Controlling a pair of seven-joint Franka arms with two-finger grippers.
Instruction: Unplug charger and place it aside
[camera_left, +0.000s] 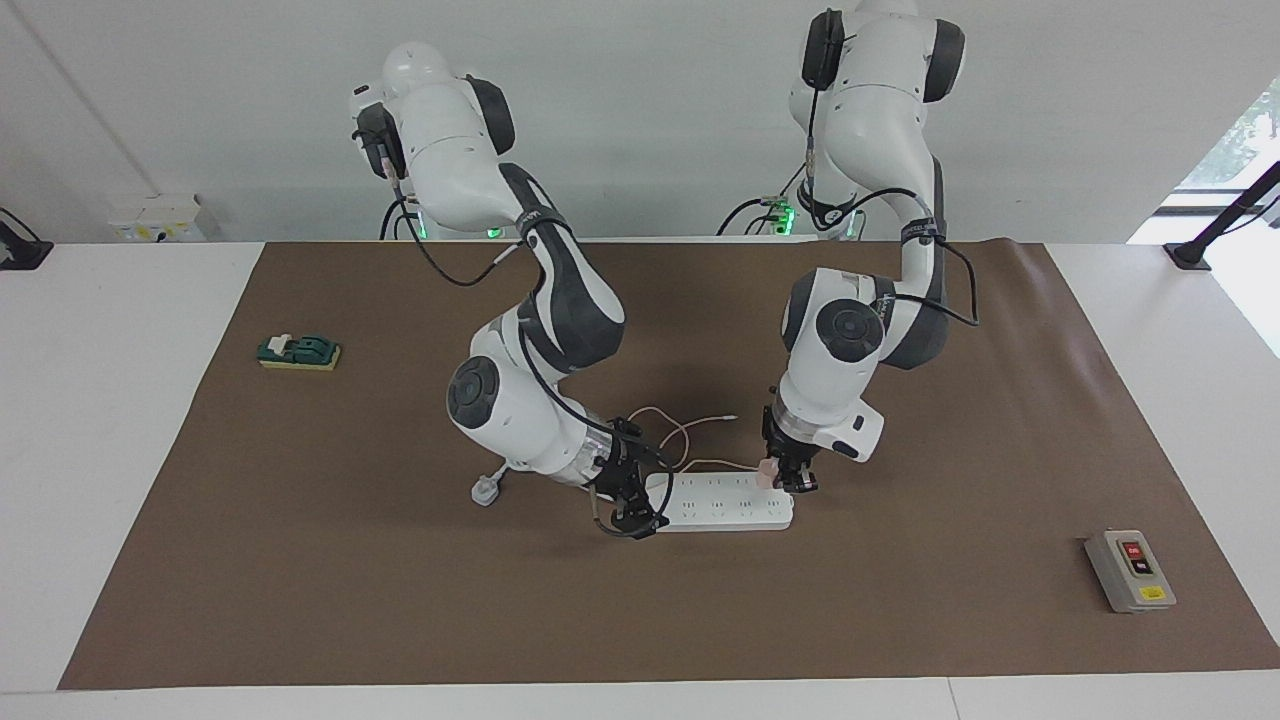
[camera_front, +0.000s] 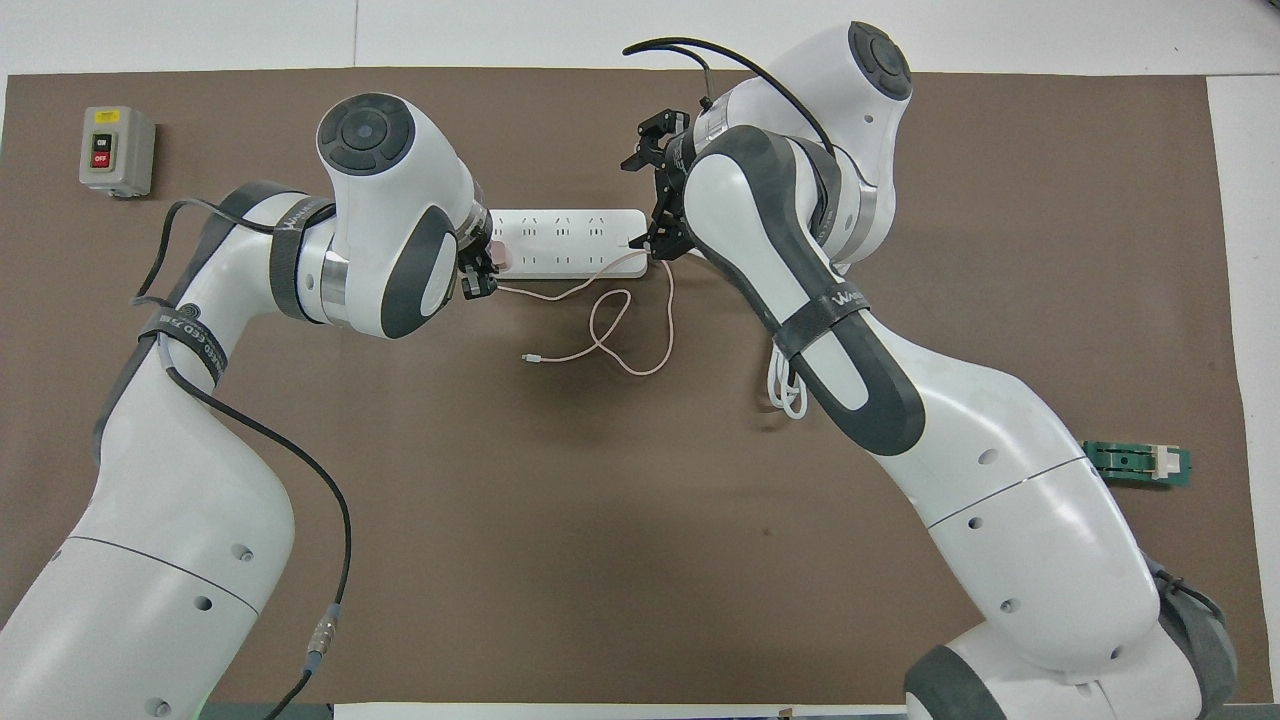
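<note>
My left gripper (camera_left: 790, 482) stood low over the end of the strip (camera_left: 722, 514) nearer the left arm, its dark fingers drawn in on the charger (camera_left: 766, 473), a small pale pink cube that sat plugged into that end of the strip. From above the cube showed only as a pink corner (camera_front: 499, 260) beside my fingertips. Its thin pink cable (camera_front: 610, 330) left the cube, ran along the edge of the strip nearer to me, then fell into a loose loop on the mat (camera_left: 330, 560), ending in a small white tip. The strip was a long, flat, smooth white bar with rounded corners and rows of sockets. My right gripper (camera_left: 630, 508) was down at the strip's other end with its black jaws spread wide, one above that end and the other beyond the strip's far edge. A thick white cord (camera_front: 788, 385) lay coiled in narrow folds near there, and a white three-pin plug (camera_left: 485, 492) rested on the matte brown mat. A grey switch box (camera_left: 1130, 570) and a green block (camera_left: 298, 351) sat well apart, toward opposite ends.
</note>
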